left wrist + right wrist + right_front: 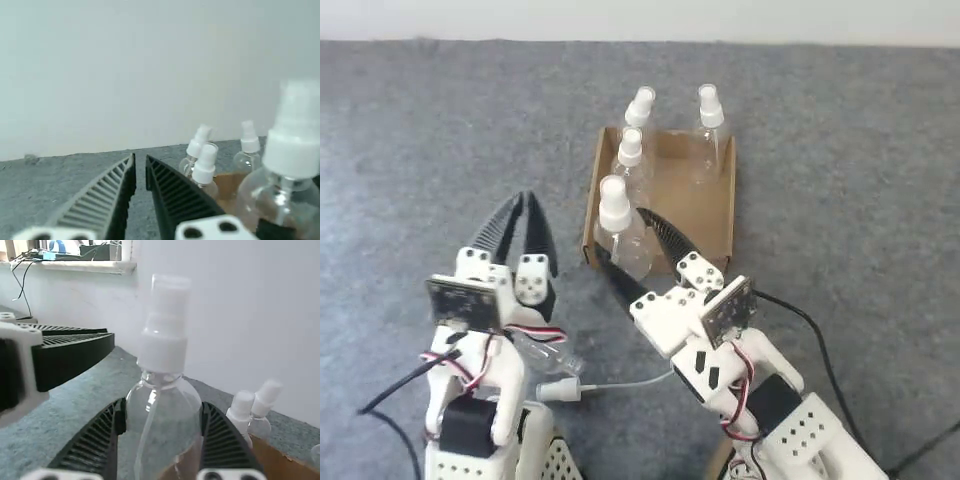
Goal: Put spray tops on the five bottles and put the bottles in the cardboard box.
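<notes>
**Fourth bottle at the box's near-left corner, with little room to spare**

My right gripper (161, 416) is clamped on the belly of the held bottle (162, 390), one finger on each side. The bottle is upright with its spray top on. From the high view it hangs at the near-left corner of the cardboard box (731, 200). I can't tell whether its base is inside the wall or above it.

Three capped bottles (631, 152) stand in the box, two along the left wall and one in the far-right corner.

My left gripper (140, 159) is closed to a sliver and empty, poised over the worktop (840, 150) left of the box.

The uncapped bottle (545, 350) lies on its side by the left arm's base. The loose spray top (560, 390) is beside it, with its tube trailing toward the right arm.

My worries:
- A low base could catch the wall and drag or tip the light box.
- A drift inward could topple the nearest standing bottle.
- Letting go off-vertical would drop the bottle on its side.
- The lying bottle may roll when nudged.
</notes>
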